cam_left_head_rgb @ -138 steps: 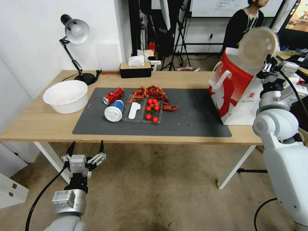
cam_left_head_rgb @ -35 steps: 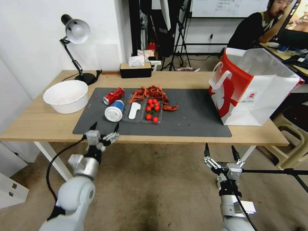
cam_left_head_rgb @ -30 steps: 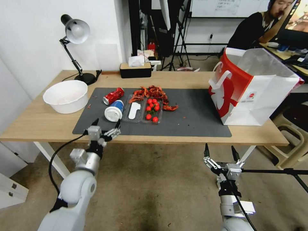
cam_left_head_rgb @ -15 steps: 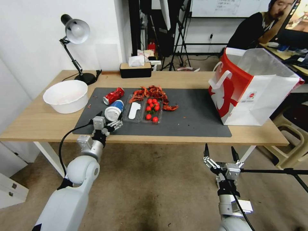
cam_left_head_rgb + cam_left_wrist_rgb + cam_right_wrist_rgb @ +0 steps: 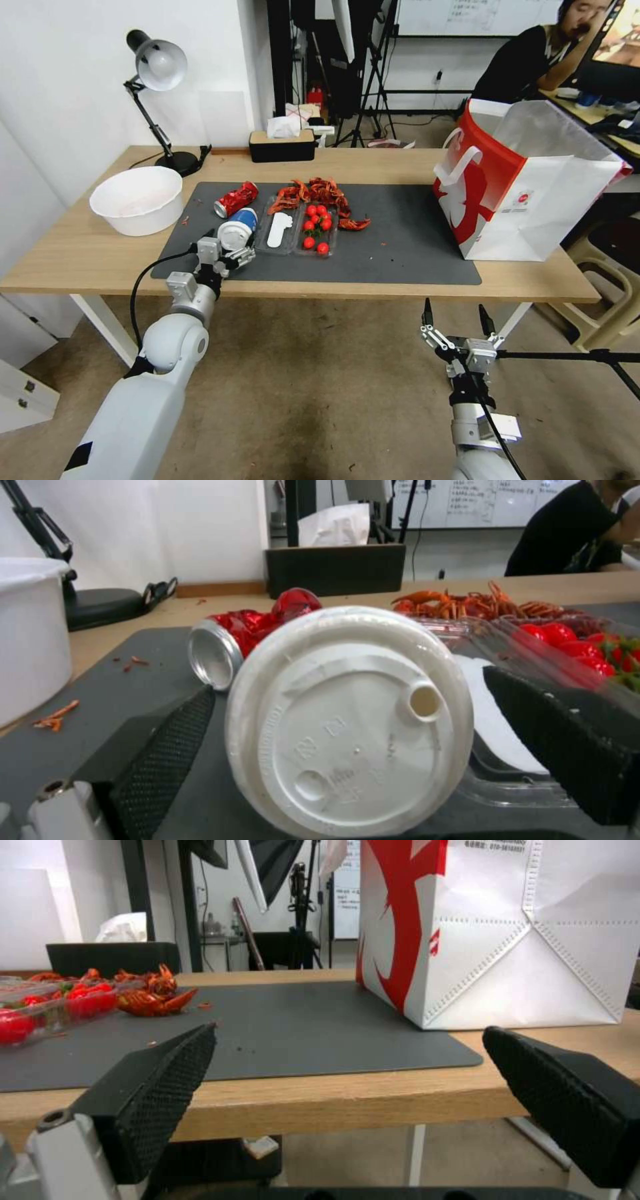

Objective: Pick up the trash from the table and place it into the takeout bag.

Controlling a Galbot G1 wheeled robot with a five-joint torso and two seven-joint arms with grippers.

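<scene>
The left gripper (image 5: 227, 249) reaches over the near edge of the bench (image 5: 80, 253) onto the dark mat (image 5: 400, 247), with its fingers (image 5: 160, 750) spread wide and released on either side of the cup (image 5: 237, 230). The cup lies on its side with its white lid facing the gripper; in the left wrist view the lid sits between the two finger pads, and I cannot tell whether either pad touches it. Nothing is grasped.

Taking the cup as the centre of the clock in the head view, the crushed can (image 5: 235, 199) lies just beside it at 12 o'clock, also on its side. At 3 o'clock, touching or nearly so, sits a clear tray (image 5: 279, 235) with a white piece in one half and small red tomatoes (image 5: 316, 227) in the other. Red crayfish shells (image 5: 319, 193) are heaped at about 2 o'clock, against the far side of the tray. The white basin (image 5: 137, 200) stands at 9 o'clock, off the mat.

The bag (image 5: 527, 193) stands upright and open at the right end of the bench, well apart from the cup, its near corner resting on the mat's edge.

The right gripper (image 5: 455, 327) is held level just above bench height, in front of the bench, with fingers (image 5: 153, 1085) spread apart and released, holding nothing.
</scene>
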